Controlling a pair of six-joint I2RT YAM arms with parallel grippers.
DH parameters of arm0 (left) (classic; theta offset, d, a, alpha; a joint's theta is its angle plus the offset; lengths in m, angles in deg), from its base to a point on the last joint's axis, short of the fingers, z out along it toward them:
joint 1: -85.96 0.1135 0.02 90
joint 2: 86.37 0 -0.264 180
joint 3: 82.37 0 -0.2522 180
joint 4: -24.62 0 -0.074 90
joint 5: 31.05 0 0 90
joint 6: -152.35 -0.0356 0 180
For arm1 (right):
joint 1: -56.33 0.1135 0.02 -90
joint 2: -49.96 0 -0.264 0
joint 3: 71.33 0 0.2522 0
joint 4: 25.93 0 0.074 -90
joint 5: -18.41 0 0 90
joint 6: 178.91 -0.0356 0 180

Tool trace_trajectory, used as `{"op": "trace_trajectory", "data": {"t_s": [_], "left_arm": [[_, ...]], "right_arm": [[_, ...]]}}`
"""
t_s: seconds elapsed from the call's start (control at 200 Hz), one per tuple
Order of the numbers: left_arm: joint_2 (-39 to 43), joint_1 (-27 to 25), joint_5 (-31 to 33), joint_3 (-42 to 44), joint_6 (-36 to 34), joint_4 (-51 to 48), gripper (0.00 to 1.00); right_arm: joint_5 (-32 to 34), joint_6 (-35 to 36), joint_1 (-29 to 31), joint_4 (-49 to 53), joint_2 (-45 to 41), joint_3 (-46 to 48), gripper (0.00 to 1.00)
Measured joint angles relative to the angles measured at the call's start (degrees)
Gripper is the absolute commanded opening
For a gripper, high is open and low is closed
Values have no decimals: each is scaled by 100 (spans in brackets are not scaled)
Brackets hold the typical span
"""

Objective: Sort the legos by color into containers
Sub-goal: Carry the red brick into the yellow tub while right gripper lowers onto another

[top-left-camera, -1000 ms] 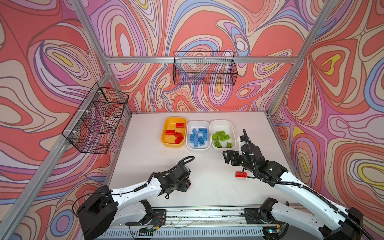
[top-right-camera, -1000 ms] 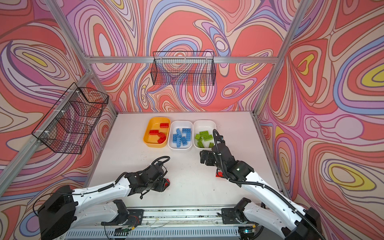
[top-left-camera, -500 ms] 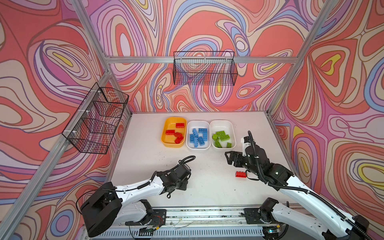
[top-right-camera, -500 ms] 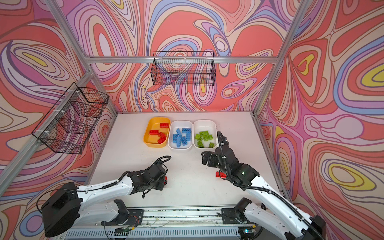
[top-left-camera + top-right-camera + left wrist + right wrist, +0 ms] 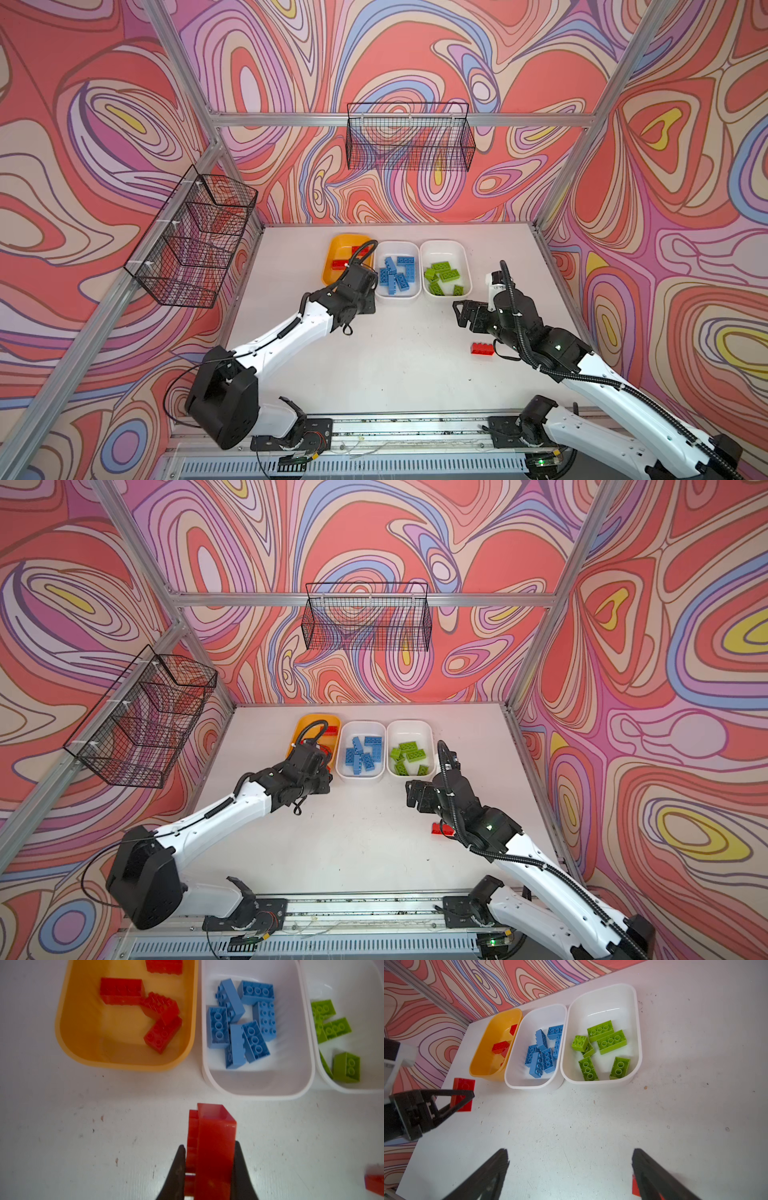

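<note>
My left gripper (image 5: 210, 1146) is shut on a red lego (image 5: 214, 1126), held on edge above the table just short of the yellow-orange container (image 5: 83, 1032), which holds several red legos (image 5: 121, 991). In a top view the left gripper (image 5: 368, 303) hangs at that container's near rim (image 5: 338, 245). The middle white container (image 5: 397, 294) holds blue legos (image 5: 239, 1022). Green legos (image 5: 604, 1043) lie in the right white container (image 5: 636, 1022). My right gripper (image 5: 570, 1151) is open over bare table. Another red lego (image 5: 482, 349) lies on the table beside its wrist.
Black wire mesh baskets hang on the back wall (image 5: 409, 137) and the left wall (image 5: 195, 237). Aluminium frame posts (image 5: 557, 195) edge the table. The arm bases sit on a rail (image 5: 399, 424) along the near edge.
My left gripper shut on the red lego near the table's front and carried it away toward the yellow-orange container. The right arm has barely shifted and stays open.
</note>
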Motion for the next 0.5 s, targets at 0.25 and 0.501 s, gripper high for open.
{"op": "trace_trajectory", "data": {"t_s": [0.25, 0.501], "left_arm": [[-1873, 986, -345, -1606, -273, 57, 9], [-3362, 1513, -337, -3097, -509, -120, 27]], "right_arm": [[415, 42, 0, 138, 181, -35, 98], [793, 11, 0, 155, 914, -33, 98]]}}
